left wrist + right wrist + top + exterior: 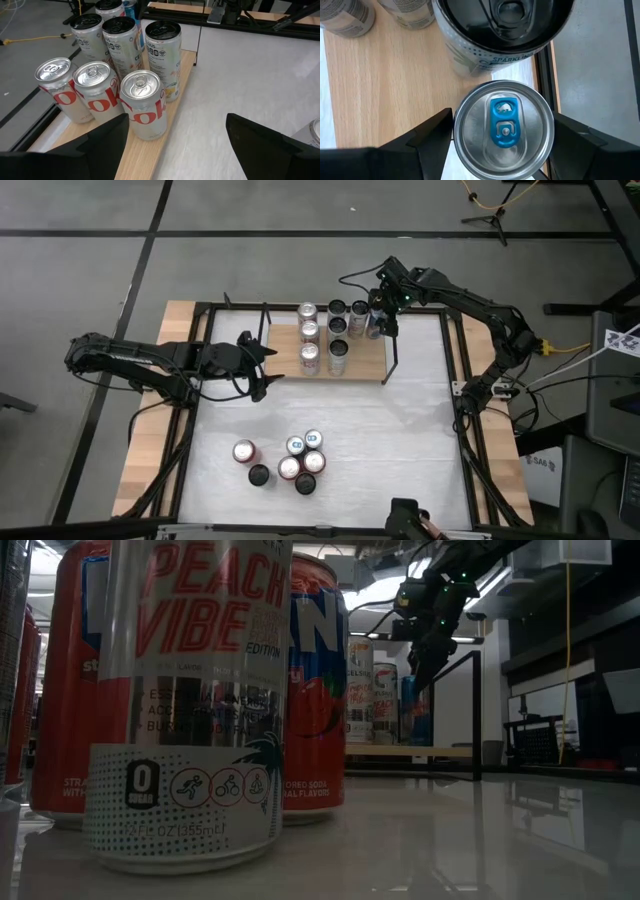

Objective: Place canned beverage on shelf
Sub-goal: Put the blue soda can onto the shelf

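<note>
My right gripper spread around blue-tab can, upright on shelf far right corner (pads apart from wall, can base hidden); left gripper open near shelf's left end

I see the blue-tabbed can upright at the far right corner of the light-wood shelf, beside a black-topped can.

The nearest can reads "PEACH VIBE", "0 SUGAR"; a black-topped can reads "SPARKLING".
</note>
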You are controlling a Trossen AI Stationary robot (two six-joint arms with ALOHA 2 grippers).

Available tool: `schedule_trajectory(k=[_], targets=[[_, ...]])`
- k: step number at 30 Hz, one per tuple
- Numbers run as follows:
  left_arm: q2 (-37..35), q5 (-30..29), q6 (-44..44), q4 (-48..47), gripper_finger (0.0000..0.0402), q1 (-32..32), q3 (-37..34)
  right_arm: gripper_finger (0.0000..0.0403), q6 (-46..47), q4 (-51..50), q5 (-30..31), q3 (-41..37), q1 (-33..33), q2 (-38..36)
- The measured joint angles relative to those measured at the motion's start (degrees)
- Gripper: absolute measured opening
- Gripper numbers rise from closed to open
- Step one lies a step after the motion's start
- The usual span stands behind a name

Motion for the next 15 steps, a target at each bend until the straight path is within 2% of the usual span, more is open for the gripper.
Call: schedule_trajectory(k=[8, 15], targets=[[0.0, 0.0, -0.01, 0.0, 0.0326, 0.0, 0.0, 0.0285, 0.0, -0.88, 0.04, 0.61, 0.0, -0.21], [0.0, 0.0, 0.0, 0.0, 0.0326, 0.0, 0.0, 0.0285, 0.0, -5.8, 1.06, 7.24, 0.02, -0.44]])
